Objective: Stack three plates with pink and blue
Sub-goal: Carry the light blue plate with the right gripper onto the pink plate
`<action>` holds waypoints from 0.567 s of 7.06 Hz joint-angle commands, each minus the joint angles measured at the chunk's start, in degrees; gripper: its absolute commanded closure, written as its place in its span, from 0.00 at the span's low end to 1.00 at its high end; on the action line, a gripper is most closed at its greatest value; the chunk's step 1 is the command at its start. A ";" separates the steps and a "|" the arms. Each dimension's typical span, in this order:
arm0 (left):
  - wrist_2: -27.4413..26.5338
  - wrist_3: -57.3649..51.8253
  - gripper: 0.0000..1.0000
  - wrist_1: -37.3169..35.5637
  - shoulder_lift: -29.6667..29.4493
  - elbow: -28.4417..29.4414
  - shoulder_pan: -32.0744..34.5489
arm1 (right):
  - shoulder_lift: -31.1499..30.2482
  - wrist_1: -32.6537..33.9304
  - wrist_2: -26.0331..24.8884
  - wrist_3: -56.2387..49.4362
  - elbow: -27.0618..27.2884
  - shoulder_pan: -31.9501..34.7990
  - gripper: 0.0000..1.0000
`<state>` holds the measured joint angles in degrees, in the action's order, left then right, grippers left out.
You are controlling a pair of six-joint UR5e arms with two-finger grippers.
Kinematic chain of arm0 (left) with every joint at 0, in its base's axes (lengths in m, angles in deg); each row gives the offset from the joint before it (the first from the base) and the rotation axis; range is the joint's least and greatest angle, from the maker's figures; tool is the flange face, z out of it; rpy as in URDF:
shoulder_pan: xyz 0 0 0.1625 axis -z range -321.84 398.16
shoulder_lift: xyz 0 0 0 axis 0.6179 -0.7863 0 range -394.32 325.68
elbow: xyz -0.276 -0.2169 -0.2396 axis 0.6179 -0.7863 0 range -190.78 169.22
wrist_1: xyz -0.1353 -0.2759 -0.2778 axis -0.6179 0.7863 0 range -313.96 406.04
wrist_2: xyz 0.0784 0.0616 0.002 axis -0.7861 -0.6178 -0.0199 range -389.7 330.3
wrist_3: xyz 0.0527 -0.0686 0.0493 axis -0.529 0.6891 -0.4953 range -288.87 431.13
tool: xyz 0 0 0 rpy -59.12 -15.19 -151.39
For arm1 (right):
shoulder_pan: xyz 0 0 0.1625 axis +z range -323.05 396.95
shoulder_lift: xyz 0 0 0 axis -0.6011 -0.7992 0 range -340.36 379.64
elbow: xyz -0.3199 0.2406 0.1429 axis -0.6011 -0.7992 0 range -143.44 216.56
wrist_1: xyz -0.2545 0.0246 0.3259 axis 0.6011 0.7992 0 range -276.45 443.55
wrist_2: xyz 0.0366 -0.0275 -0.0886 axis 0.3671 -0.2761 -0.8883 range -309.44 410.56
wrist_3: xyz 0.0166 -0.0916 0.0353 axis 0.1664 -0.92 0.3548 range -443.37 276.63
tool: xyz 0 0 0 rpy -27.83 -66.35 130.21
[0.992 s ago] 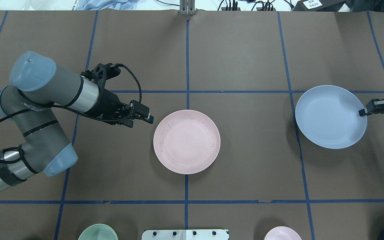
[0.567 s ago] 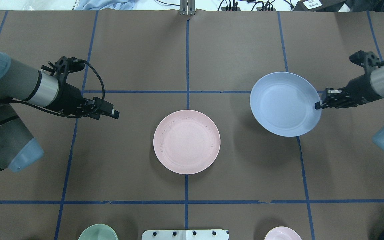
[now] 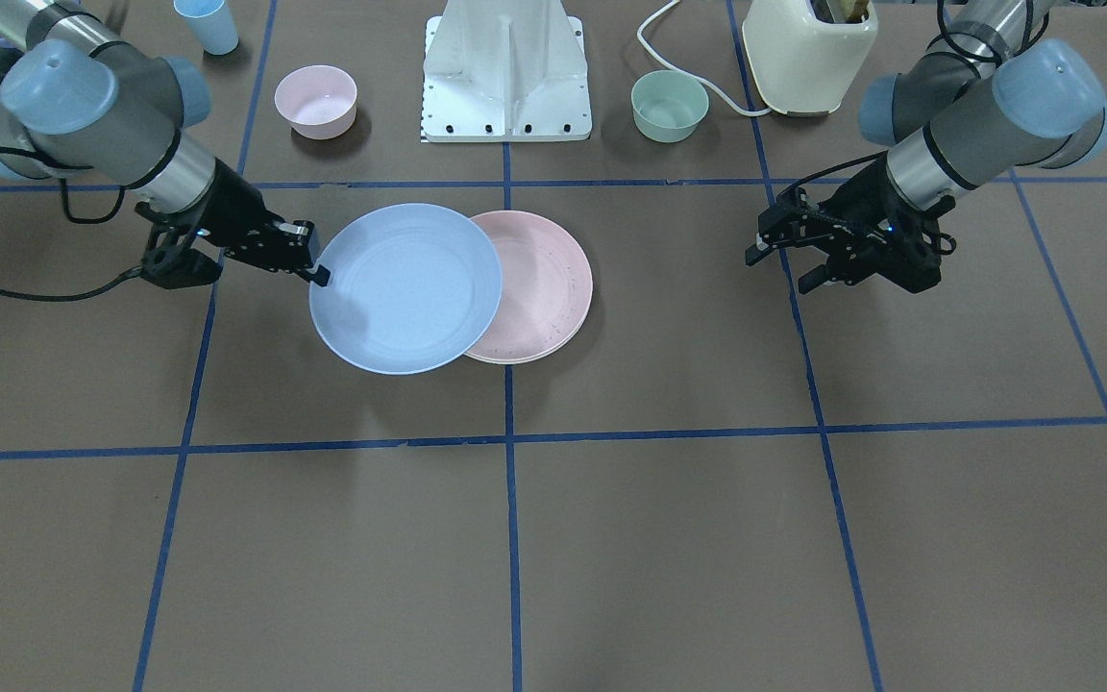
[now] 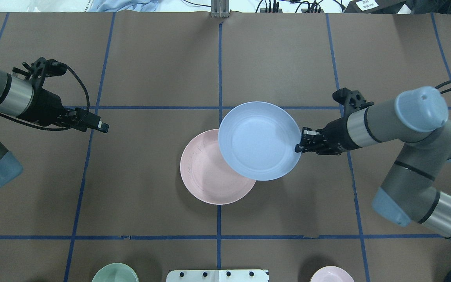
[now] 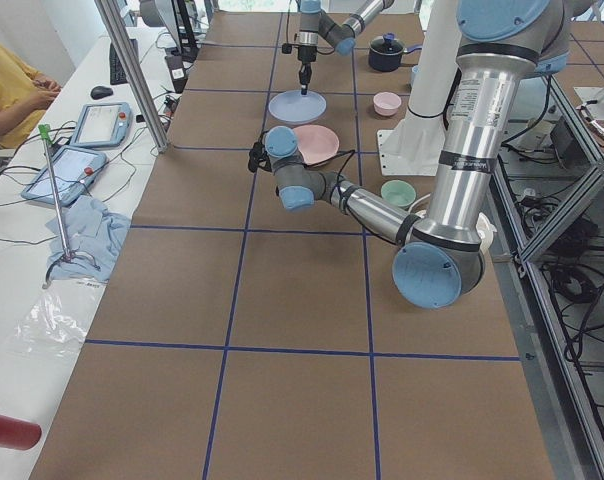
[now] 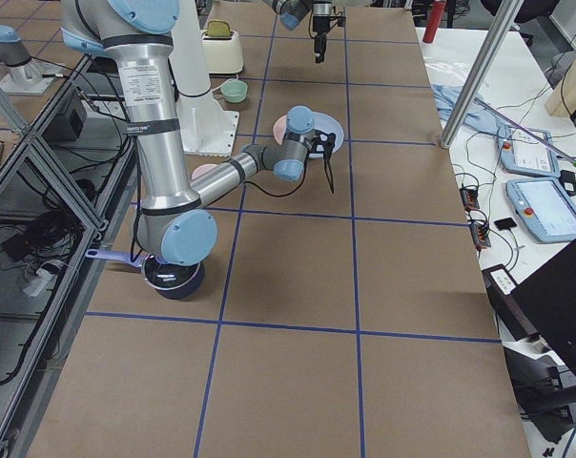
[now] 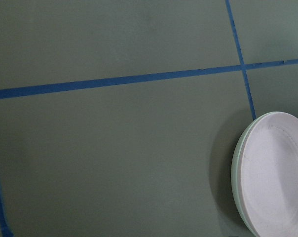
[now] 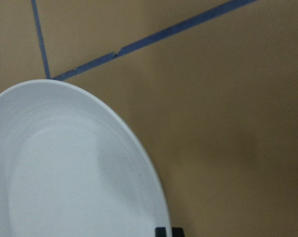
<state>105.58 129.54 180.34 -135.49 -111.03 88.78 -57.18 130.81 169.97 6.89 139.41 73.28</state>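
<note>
Nearest the robot's base, along the near edge of the brown counter (image 4: 143, 203), a mint-green bowl (image 4: 115, 274) sat on the left side and a small pink bowl (image 4: 332, 275) on the right. A white mounting plate (image 4: 217, 275) lay between them.

Further out, at the middle of the counter, the pink plate (image 4: 206, 176) lay flat across a blue tape line. In the left wrist view a second, paler rim showed just under its edge. So it rested on a lower plate (image 7: 235, 177), whose colour could not be told for sure.

Just beyond it and to the right, the blue plate (image 4: 260, 141) was held above the counter. Its near left part hung over the far right part of the pink plate. Whether the two touched could not be told. The right gripper (image 4: 298, 144) had its fingers clenched on the blue plate's right rim. Two dark fingertips (image 8: 167, 231) showed at that rim in the right wrist view.

The left gripper (image 4: 101, 126) hung over bare counter, well apart from the plates on the left and slightly further out than the pink one. In the front-facing view its fingers (image 3: 755, 255) stood spread apart with nothing between them.
</note>
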 commanded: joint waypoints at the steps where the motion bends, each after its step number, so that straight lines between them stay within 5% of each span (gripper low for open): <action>1: -0.02 -0.04 0.11 0.00 0.18 -0.11 0.01 | 7.09 9.11 -9.05 4.21 0.50 -8.35 1.00; 4: -0.02 0.04 0.09 0.09 0.27 0.15 -0.08 | 8.35 12.24 -9.45 4.22 0.94 -9.43 1.00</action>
<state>105.55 129.57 180.42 -135.26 -110.92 88.71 -49.02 142.50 160.74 11.06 140.24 64.31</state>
